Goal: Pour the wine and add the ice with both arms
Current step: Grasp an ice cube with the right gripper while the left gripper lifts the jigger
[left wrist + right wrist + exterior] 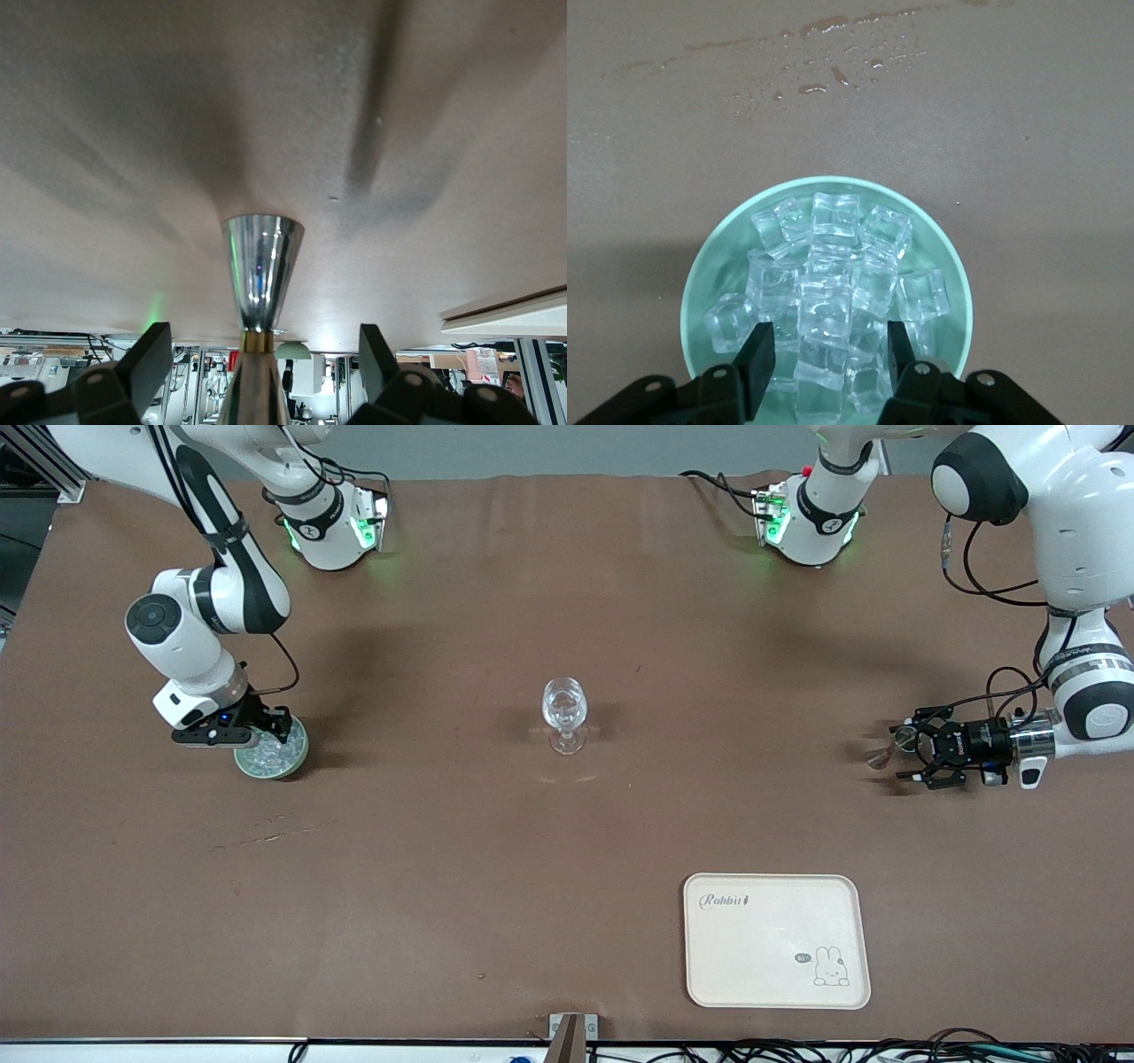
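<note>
Pale-green and heaped with ice (833,292), the bowl (273,755) sits on the brown table (443,824) toward the right arm's end, and the right gripper (830,359) hangs low over it, its fingers (760,350) reaching down among the cubes at either side of one in the heap; whether that cube is gripped cannot be told. A wet smear on the cloth (824,53) lies just beside the bowl. At mid-table stands the stemmed glass (564,713), clear, upright and apparently holding no wine, well apart from both grippers, so either arm can likely reach it. Toward the other end, the left gripper (912,755) lies level and low over the table, jaws spread around a shiny metal cone with a gold band (259,266) that stands between the fingers (146,363) without visibly touching them. A cream tray (775,939) waits nearer the front camera.
</note>
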Controlling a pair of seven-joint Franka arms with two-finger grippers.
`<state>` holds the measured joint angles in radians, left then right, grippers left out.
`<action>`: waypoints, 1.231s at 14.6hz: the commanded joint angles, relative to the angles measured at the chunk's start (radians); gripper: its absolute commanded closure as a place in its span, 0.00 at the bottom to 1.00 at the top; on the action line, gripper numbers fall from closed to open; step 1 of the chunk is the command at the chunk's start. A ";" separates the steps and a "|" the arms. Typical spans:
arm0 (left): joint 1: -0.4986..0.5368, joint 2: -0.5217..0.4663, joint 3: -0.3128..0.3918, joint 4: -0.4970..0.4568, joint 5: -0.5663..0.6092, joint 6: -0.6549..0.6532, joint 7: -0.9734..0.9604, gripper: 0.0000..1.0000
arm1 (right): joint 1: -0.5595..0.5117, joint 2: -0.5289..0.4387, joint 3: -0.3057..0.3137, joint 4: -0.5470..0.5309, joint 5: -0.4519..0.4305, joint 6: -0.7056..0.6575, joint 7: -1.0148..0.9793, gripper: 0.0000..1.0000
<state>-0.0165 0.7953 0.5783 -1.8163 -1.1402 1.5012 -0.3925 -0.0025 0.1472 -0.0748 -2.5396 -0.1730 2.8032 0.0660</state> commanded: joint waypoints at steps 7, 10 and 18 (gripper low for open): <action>-0.010 -0.011 0.006 -0.037 -0.055 0.010 0.017 0.35 | -0.010 0.000 0.009 -0.016 -0.010 0.022 0.014 0.40; -0.002 -0.011 0.006 -0.037 -0.064 0.008 0.014 0.40 | -0.010 0.006 0.010 -0.016 -0.010 0.032 0.015 0.45; 0.023 -0.024 0.009 -0.032 -0.121 -0.065 -0.054 1.00 | -0.008 0.006 0.010 -0.016 -0.010 0.028 0.023 0.73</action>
<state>0.0073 0.7949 0.5811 -1.8374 -1.2401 1.4583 -0.4085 -0.0024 0.1598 -0.0738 -2.5396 -0.1730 2.8146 0.0699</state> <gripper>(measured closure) 0.784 0.665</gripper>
